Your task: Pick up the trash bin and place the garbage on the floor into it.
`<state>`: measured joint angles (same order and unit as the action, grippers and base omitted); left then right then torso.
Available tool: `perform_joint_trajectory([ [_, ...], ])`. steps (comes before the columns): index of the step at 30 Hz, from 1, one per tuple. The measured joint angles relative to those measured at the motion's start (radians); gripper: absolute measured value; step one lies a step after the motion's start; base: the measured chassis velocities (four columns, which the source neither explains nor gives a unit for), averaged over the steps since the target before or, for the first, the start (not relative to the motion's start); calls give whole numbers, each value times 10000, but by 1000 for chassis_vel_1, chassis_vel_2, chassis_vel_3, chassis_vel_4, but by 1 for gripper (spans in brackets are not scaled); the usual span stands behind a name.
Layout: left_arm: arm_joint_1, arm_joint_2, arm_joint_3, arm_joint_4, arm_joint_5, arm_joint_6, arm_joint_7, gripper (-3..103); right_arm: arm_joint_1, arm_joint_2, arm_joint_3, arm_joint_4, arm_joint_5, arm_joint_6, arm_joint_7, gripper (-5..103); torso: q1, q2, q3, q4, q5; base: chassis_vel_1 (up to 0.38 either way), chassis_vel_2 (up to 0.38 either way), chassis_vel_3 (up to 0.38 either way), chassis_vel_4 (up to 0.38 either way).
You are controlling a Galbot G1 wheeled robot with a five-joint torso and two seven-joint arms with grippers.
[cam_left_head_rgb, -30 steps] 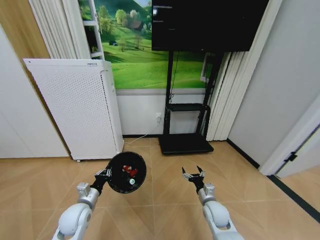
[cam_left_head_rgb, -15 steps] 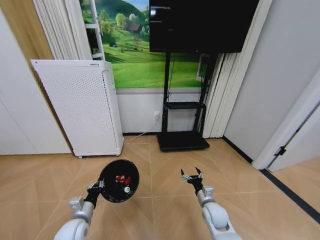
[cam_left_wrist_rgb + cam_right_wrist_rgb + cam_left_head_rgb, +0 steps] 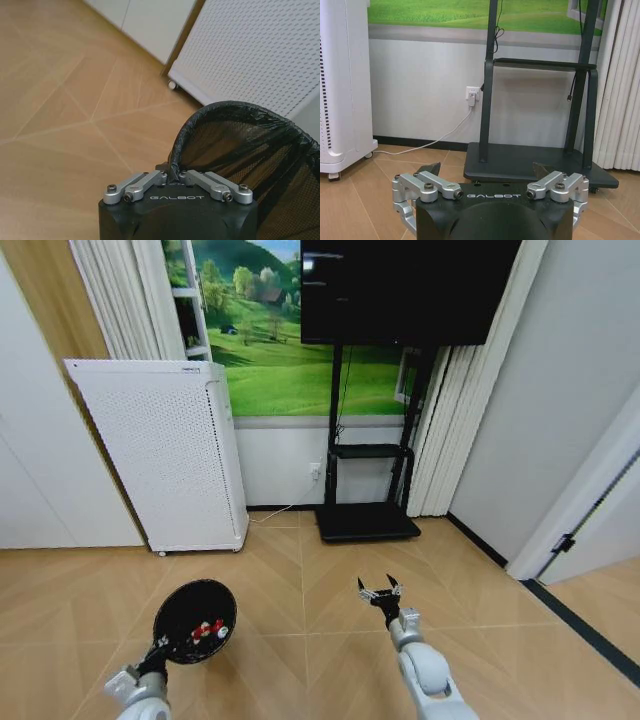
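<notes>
So, far left first: the bin (image 3: 195,621) is held low over the wood floor (image 3: 300,570) by the left gripper (image 3: 157,646), well in front of the white perforated appliance (image 3: 160,450). In the left wrist view the gripper (image 3: 172,176) is pinched tight on the bin's rim (image 3: 200,112), with the black liner caught right between the fingertips. The bin is tilted so its mouth is seen from the head camera, and the garbage (image 3: 208,628) is already inside: red-and-white scraps can be made out at the bottom, though the bottle can't be picked out for sure.

Moving right, bare floor is seen between the two arms, and no litter can be spotted on it.

Then the right gripper (image 3: 378,591) is held out in front, fingers spread wide and nothing in them. In the right wrist view the gripper (image 3: 487,172) is pointed at the black TV stand (image 3: 535,165) and the wall socket (image 3: 473,95).

Judging by all that, the pick-and-drop part looks basically done and the bin-carrying stage is in hand. What's probably called for next is the bin being lowered upright onto the floor, kept level enough that nothing is spilled, and only then released.
</notes>
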<state>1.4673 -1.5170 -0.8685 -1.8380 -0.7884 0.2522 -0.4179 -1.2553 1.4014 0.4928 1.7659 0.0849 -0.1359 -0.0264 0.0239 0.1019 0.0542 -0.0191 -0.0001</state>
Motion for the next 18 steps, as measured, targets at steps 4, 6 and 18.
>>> perform_joint_trajectory([
  [4,-195,391,-26,640,-1402,-8,-187,3,27,9,-27,-39,-29,-17,19,100,0,0,0,0,0,0,0,0,0],
  [6,-293,393,-96,771,-1623,27,-278,3,29,7,-33,-56,-46,-17,26,100,0,-1,0,1,1,0,0,0,0],
  [18,-1127,392,-448,1298,-3041,17,-1678,3,175,12,-159,-228,-116,-39,34,100,0,0,0,3,1,0,0,0,0],
])
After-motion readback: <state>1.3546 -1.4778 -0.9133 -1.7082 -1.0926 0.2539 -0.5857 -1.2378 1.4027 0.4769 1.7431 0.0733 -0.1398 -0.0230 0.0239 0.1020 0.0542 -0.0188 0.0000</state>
